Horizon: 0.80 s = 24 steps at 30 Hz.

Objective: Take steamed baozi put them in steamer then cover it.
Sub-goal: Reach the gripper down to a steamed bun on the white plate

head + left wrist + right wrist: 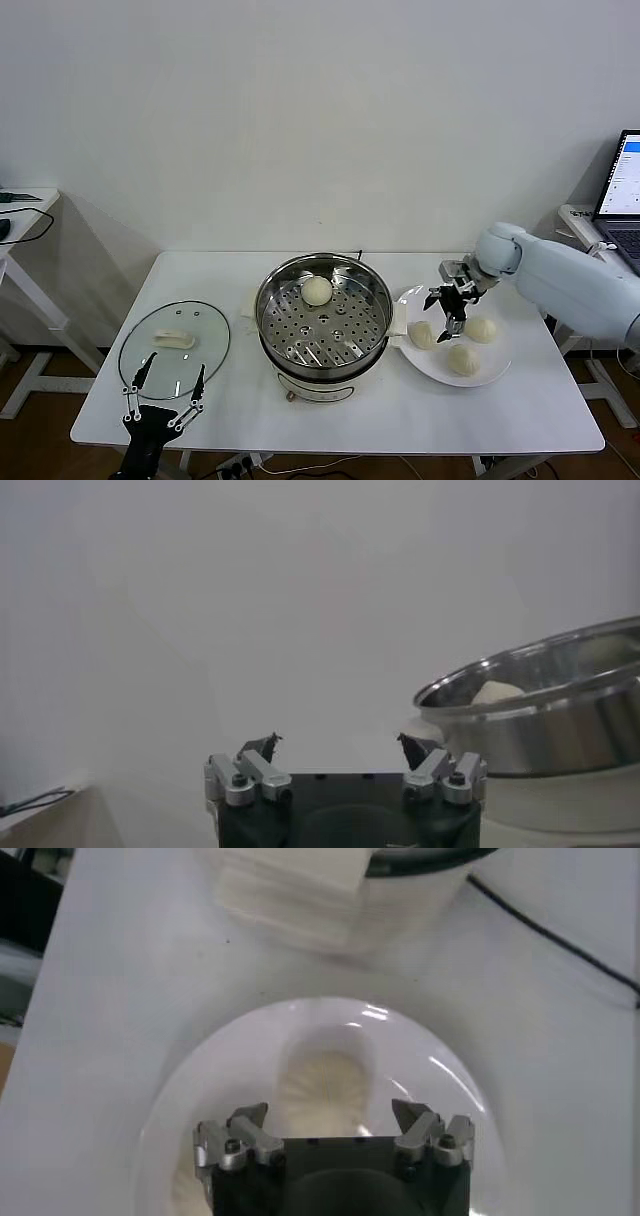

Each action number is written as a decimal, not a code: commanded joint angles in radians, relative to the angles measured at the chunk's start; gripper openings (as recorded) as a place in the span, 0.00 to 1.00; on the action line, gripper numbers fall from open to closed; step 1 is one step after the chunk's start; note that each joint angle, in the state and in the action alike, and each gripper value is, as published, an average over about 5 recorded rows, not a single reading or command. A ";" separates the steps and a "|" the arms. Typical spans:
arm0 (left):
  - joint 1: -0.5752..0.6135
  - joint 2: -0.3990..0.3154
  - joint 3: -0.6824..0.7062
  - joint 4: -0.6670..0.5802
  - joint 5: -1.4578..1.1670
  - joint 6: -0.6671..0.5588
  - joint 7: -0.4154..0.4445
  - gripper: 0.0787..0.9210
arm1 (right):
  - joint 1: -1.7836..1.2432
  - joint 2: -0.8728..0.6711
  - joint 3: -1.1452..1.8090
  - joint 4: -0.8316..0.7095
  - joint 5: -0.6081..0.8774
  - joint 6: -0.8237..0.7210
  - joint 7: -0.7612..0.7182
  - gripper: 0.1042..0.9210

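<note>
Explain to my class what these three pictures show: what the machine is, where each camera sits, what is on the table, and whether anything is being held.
This is a two-armed robot. The wide picture comes from a camera on its head, looking down at a white table. The other two come from cameras on its wrists, each looking past that arm's own end effector.

On the table stands a steel steamer with one bun inside. The glass lid lies flat to the robot's left. A white plate on its right carries three more buns.

The right end effector hangs open just above the plate, over a bun. The left end effector waits open at the table's near edge, by the lid. Nothing is held.
</note>
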 commanded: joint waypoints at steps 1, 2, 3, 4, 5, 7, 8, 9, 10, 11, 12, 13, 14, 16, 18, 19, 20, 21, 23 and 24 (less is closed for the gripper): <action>-0.001 0.000 -0.002 0.006 0.000 -0.001 -0.001 0.88 | -0.052 0.033 0.011 -0.054 -0.013 -0.019 0.025 0.88; -0.002 0.000 -0.002 0.007 -0.001 -0.001 -0.001 0.88 | -0.054 0.037 0.013 -0.059 -0.017 -0.018 0.025 0.88; -0.003 0.000 -0.002 0.008 -0.001 -0.001 -0.002 0.88 | -0.055 0.041 0.014 -0.065 -0.019 -0.018 0.026 0.88; -0.004 0.000 -0.002 0.008 -0.001 -0.001 -0.002 0.88 | -0.057 0.044 0.015 -0.071 -0.021 -0.018 0.028 0.88; -0.005 -0.001 -0.001 0.008 -0.002 0.000 -0.003 0.88 | -0.059 0.048 0.016 -0.076 -0.022 -0.018 0.031 0.88; -0.007 -0.001 0.000 0.008 -0.004 0.001 -0.004 0.88 | -0.064 0.054 0.018 -0.085 -0.023 -0.019 0.035 0.88; -0.007 -0.001 0.000 0.009 -0.005 0.001 -0.005 0.88 | -0.066 0.056 0.019 -0.089 -0.024 -0.020 0.037 0.88; -0.008 -0.001 0.000 0.010 -0.006 0.001 -0.005 0.88 | -0.068 0.058 0.020 -0.092 -0.026 -0.020 0.037 0.88; -0.008 -0.001 -0.001 0.010 -0.007 0.000 -0.005 0.88 | -0.069 0.059 0.021 -0.094 -0.026 -0.020 0.038 0.87; -0.009 -0.001 -0.001 0.011 -0.008 -0.001 -0.004 0.88 | -0.069 0.060 0.021 -0.094 -0.027 -0.020 0.038 0.85; -0.009 0.000 -0.002 0.011 -0.009 -0.003 -0.004 0.88 | -0.070 0.060 0.022 -0.094 -0.028 -0.020 0.038 0.84; -0.009 0.000 -0.003 0.011 -0.010 -0.004 -0.004 0.88 | -0.069 0.060 0.022 -0.094 -0.028 -0.020 0.038 0.82; -0.009 0.000 -0.003 0.010 -0.012 -0.005 -0.004 0.88 | -0.069 0.059 0.024 -0.092 -0.027 -0.020 0.040 0.78; -0.008 -0.001 -0.005 0.008 -0.014 -0.006 -0.004 0.88 | -0.066 0.056 0.026 -0.086 -0.027 -0.019 0.041 0.73; -0.008 -0.001 -0.005 0.006 -0.015 -0.007 -0.004 0.88 | -0.055 0.049 0.027 -0.073 -0.026 -0.019 0.041 0.70; -0.008 -0.001 -0.005 0.005 -0.015 -0.007 -0.004 0.88 | -0.047 0.044 0.026 -0.064 -0.024 -0.019 0.039 0.69; -0.009 -0.001 -0.004 0.005 -0.015 -0.007 -0.004 0.88 | -0.036 0.038 0.025 -0.052 -0.022 -0.019 0.036 0.68; -0.009 -0.001 -0.004 0.005 -0.015 -0.007 -0.004 0.88 | -0.022 0.031 0.024 -0.040 -0.022 -0.019 0.029 0.68; -0.009 0.000 -0.001 0.004 -0.015 -0.007 -0.004 0.88 | 0.011 0.015 0.025 -0.013 -0.027 -0.017 0.011 0.68; -0.009 0.000 0.000 0.003 -0.015 -0.007 -0.004 0.88 | 0.034 0.007 0.027 0.003 -0.032 -0.015 -0.004 0.68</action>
